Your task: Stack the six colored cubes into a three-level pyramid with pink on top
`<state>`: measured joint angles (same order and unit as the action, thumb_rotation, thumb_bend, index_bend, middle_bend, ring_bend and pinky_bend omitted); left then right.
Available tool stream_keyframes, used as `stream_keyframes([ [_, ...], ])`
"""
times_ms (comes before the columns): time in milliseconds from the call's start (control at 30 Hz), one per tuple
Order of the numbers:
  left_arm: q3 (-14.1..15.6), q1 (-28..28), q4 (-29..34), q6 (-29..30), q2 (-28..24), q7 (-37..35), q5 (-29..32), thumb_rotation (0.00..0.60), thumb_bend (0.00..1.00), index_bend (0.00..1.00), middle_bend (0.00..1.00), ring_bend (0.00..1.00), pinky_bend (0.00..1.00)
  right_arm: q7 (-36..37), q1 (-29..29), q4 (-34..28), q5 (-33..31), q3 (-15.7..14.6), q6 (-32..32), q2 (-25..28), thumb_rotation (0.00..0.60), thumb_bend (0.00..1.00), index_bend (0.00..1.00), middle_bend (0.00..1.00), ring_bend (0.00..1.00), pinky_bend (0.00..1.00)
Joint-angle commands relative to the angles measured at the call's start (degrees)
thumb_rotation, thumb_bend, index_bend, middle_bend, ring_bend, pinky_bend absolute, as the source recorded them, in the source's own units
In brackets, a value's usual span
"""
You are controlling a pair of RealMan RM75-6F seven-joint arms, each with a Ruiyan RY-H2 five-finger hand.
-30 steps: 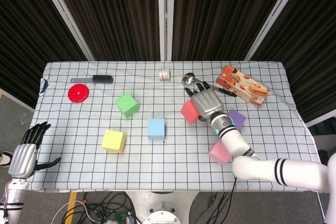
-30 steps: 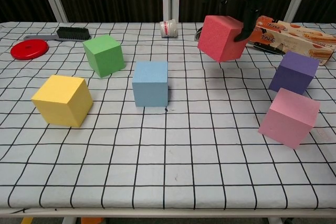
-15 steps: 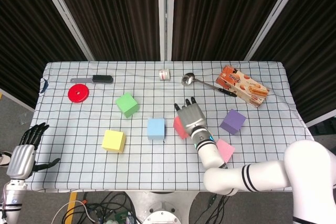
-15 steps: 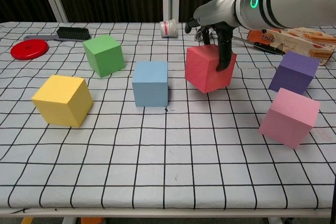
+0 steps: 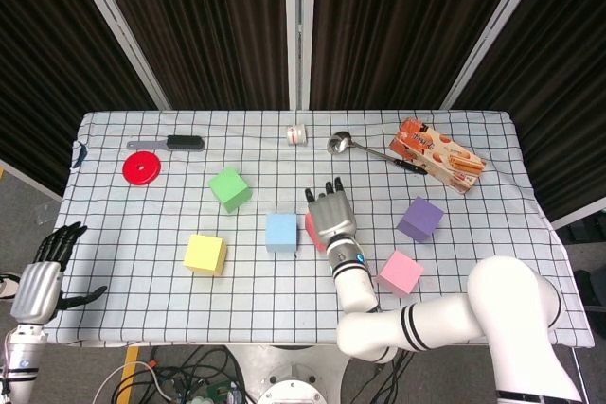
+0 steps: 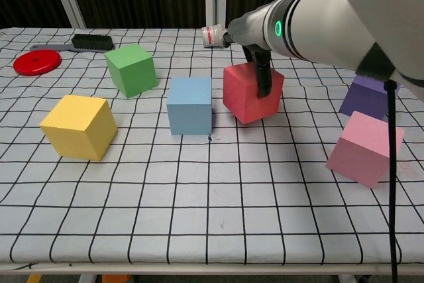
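Note:
My right hand (image 5: 329, 214) grips the red cube (image 6: 250, 93) from above, its thumb (image 6: 264, 76) down the cube's front face. The cube is tilted and sits low, just right of the blue cube (image 6: 190, 105) with a narrow gap between them. In the head view the hand hides most of the red cube (image 5: 310, 231). The yellow cube (image 6: 78, 126) lies front left and the green cube (image 6: 131, 69) behind it. The pink cube (image 6: 364, 148) is front right, with the purple cube (image 6: 368, 97) behind it. My left hand (image 5: 43, 281) hangs open off the table's left edge.
Along the back of the checked cloth are a red disc (image 5: 141, 168), a black brush (image 5: 180, 143), a small white jar (image 5: 297, 134), a metal spoon (image 5: 346, 145) and an orange snack box (image 5: 438, 154). My right forearm (image 6: 344, 11) spans the upper right of the chest view.
My right hand carried the red cube left and down from near the spoon until it was beside the blue cube. The other cubes and my left hand stayed put.

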<state>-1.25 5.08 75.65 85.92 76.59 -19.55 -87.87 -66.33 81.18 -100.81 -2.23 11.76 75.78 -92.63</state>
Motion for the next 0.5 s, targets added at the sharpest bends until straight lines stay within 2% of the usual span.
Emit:
stream_keyframes([
  [33, 0.0, 0.0, -0.1, 0.0, 0.0, -0.1, 0.1, 0.6, 0.01, 0.09, 0.04, 0.0, 0.08, -0.4, -0.4, 1.1, 0.3, 0.8, 0.1, -1.1, 0.6, 0.13, 0.0, 0.54, 0.08, 0.0],
  [500, 0.2, -0.1, -0.8, -0.3, 0.3, -0.8, 0.1, 0.6, 0.01, 0.09, 0.04, 0.0, 0.08, -2.2, -1.7, 4.3, 1.7, 3.7, 0.9, -4.8, 0.6, 0.13, 0.0, 0.53, 0.08, 0.0],
])
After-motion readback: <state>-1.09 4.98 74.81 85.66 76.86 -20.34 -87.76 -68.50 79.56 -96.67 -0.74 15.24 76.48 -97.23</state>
